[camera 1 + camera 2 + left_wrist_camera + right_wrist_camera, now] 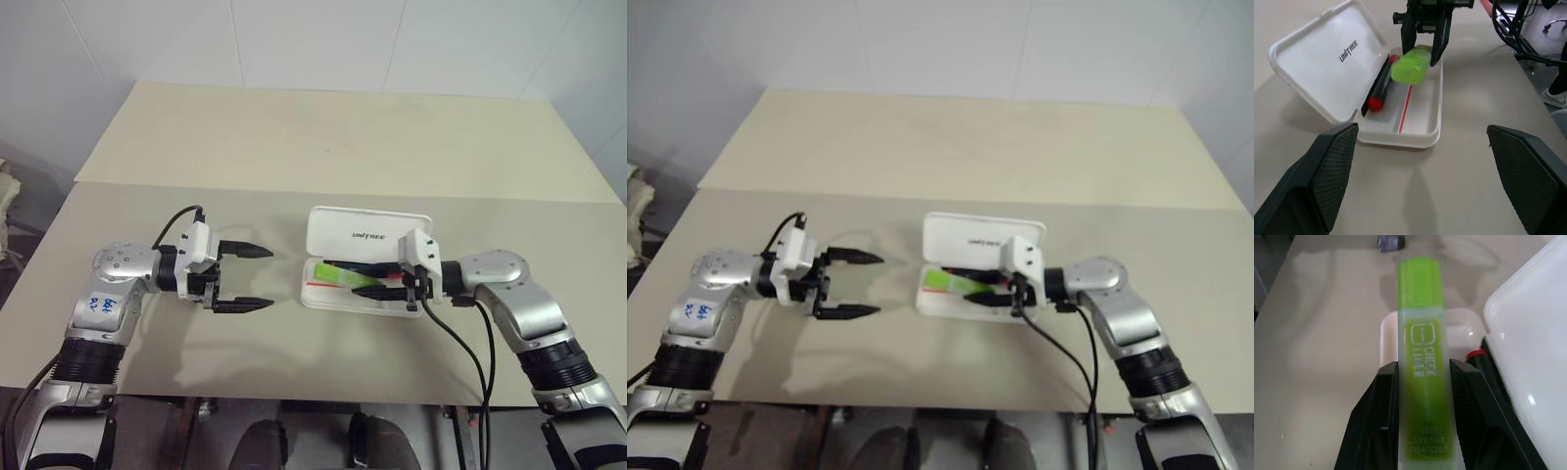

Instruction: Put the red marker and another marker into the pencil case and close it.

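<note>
Highlighter (1422, 377) pinched in right claw (387, 285), hovering over open pencil case (1422, 139) for drop-in. Red marker (1380, 90) already inside, just beyond. Left claw (245, 278) spread wide, clear, ready for lid.

**Head pair above, wrist cameras close in**

Both eye views look forward and down from the head onto the table (294, 176), sharing both arms and the open pencil case (367, 233). The left wrist view faces the case from a short way off; the right wrist view sits right over it.
</note>
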{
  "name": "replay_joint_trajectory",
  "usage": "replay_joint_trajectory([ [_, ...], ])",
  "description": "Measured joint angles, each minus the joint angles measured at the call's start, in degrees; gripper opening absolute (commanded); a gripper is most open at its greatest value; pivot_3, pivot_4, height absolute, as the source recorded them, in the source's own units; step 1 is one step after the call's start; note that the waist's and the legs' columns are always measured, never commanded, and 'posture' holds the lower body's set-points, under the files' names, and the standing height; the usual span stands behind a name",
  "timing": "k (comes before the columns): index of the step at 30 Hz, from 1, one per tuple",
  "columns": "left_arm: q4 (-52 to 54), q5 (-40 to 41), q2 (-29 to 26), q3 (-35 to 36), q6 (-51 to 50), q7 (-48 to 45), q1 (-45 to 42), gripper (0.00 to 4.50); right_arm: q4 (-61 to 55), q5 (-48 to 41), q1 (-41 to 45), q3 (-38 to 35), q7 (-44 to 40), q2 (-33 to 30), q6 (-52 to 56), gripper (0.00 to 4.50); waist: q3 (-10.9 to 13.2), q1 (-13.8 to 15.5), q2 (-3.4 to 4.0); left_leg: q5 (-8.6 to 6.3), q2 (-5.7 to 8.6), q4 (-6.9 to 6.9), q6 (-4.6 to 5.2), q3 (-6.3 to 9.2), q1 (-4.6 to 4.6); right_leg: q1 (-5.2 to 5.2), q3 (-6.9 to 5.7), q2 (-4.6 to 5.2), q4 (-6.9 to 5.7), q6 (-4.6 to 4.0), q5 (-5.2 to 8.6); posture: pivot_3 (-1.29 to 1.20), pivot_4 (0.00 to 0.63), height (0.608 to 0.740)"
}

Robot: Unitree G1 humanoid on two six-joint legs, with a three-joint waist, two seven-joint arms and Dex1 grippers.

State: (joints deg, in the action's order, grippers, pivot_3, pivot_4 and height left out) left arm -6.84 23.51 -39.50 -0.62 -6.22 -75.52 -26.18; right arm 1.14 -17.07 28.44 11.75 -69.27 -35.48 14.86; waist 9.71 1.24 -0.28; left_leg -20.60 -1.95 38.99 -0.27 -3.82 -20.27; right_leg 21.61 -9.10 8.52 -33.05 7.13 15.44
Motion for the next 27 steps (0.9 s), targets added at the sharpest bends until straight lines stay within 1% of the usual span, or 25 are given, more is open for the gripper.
replay_joint_trajectory([
  [6, 0.1, 0.0, -1.0, 0.7, 0.0, 0.5, 0.5, 4.5, 5.2, 2.8, 1.5, 2.3, -1.1, 1.6, -1.3, 1.1, 0.0, -0.2, 0.01, 0.0, -0.01, 0.02, 0.0, -0.02, 0.02, 0.0, 0.02, 0.0, -0.01, 0.0, 0.0, 0.0, 0.15, 0.74],
  [11, 0.1, 0.0, -1.0, 0.7, 0.0, 0.8, 0.5, 4.5, 6.4, 4.1, 2.8, 3.7, -1.4, 3.6, -2.2, 1.1, 0.0, -0.3, 0.01, 0.0, -0.02, 0.04, 0.0, -0.01, 0.04, 0.0, 0.03, 0.0, -0.1, 0.0, 0.0, 0.0, 0.15, 0.74],
  [17, 0.1, 0.0, -0.9, 0.7, 0.0, 1.0, 0.5, 4.5, 8.1, 4.9, 4.0, 3.8, -2.0, 3.9, -3.1, 1.1, 0.0, -0.4, 0.01, 0.0, -0.02, 0.03, -0.01, -0.01, 0.04, 0.0, 0.02, 0.0, -0.1, 0.0, 0.0, 0.0, 0.15, 0.74],
  [18, 0.1, 0.0, -0.9, 0.7, 0.0, 1.0, 0.4, 4.5, 8.2, 4.9, 4.0, 3.8, -2.3, 3.9, -3.3, 1.83, 0.0, -0.4, 0.01, 0.0, -0.02, 0.03, -0.01, -0.01, 0.04, 0.0, 0.02, 0.0, -0.1, 0.0, 0.0, 0.0, 0.15, 0.74],
  [22, 0.1, 0.0, -0.5, 0.6, 0.0, 1.1, -0.2, 4.5, 8.7, 5.0, 5.6, 3.8, -3.3, 3.9, -3.4, 3.21, 0.0, -0.5, 0.01, 0.0, -0.02, 0.03, -0.01, -0.01, 0.04, 0.0, 0.02, 0.0, -0.1, 0.0, 0.0, 0.0, 0.15, 0.74],
  [23, 0.1, 0.0, -0.4, 0.6, 0.0, 1.2, -0.3, 4.5, 8.7, 5.0, 6.4, 3.8, -3.6, 3.9, -3.4, 3.66, 0.0, -0.6, 0.02, 0.0, -0.02, 0.03, -0.01, -0.02, 0.04, 0.0, 0.02, 0.0, -0.1, 0.0, 0.0, 0.0, 0.15, 0.74],
  [25, 0.0, -0.1, 0.0, 0.6, 0.1, 1.2, -0.3, 4.5, 8.5, 4.7, 7.4, 3.6, -4.2, 3.9, -3.1, 4.36, 0.0, -0.7, 0.02, 0.0, -0.03, 0.03, -0.01, -0.01, 0.04, 0.0, 0.02, 0.0, -0.11, 0.0, 0.0, 0.0, 0.15, 0.74],
  [26, -0.1, -0.2, 0.2, 0.6, 0.2, 1.3, -0.4, 4.5, 8.2, 4.5, 7.9, 3.6, -4.6, 3.9, -2.7, 4.48, 0.0, -0.8, 0.01, 0.0, -0.03, 0.04, -0.01, 0.0, 0.04, 0.0, 0.02, 0.0, -0.12, 0.0, 0.0, 0.0, 0.15, 0.74],
  [27, -0.3, -0.2, 0.3, 0.6, 0.4, 1.4, -0.5, 4.5, 8.1, 4.2, 8.4, 3.6, -4.9, 3.9, -2.3, 4.48, 0.0, -0.9, 0.01, 0.0, -0.03, 0.04, -0.01, 0.0, 0.04, 0.0, 0.02, 0.0, -0.12, 0.0, 0.0, 0.0, 0.15, 0.74],
])
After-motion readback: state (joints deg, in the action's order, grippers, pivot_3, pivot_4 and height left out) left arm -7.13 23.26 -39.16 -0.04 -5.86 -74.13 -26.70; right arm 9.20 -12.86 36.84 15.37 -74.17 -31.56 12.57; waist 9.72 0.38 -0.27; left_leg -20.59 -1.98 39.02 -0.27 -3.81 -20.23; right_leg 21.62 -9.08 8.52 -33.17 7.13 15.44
